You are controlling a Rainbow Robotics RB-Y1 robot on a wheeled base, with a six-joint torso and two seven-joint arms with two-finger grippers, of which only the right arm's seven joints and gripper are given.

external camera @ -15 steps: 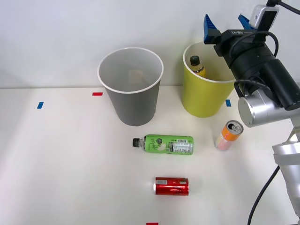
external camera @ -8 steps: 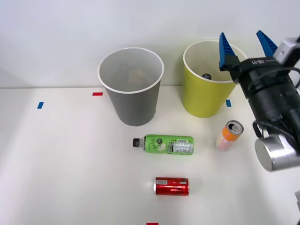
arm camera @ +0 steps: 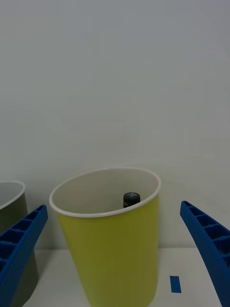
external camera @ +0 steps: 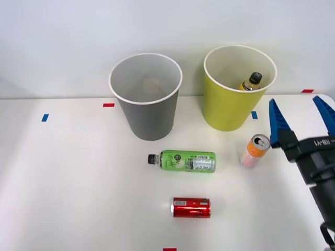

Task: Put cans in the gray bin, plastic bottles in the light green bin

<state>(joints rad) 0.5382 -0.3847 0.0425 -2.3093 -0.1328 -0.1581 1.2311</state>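
Observation:
The gray bin (external camera: 146,112) stands at the back centre, and the light green bin (external camera: 229,107) to its right holds the yellow bottle (external camera: 250,82), black cap up. On the table lie the green bottle (external camera: 186,160) and the red can (external camera: 191,207). The orange-and-pink can (external camera: 255,150) stands upright in front of the light green bin. My right gripper (external camera: 302,116) is open and empty at the right edge, just right of that can. In the wrist view the light green bin (arm camera: 115,249) sits between my fingers (arm camera: 203,237), with the bottle's cap (arm camera: 131,198) inside and the gray bin's edge (arm camera: 12,225) beside it.
Small tape marks lie on the white table: blue (external camera: 45,117), red (external camera: 108,104), blue (external camera: 254,114), red (external camera: 308,91) and red at the front edge (external camera: 169,249). A white wall stands behind the bins.
My right gripper drew back from above the light green bin, down and toward the front right, staying open. The yellow bottle has settled inside the bin, leaning to the right.

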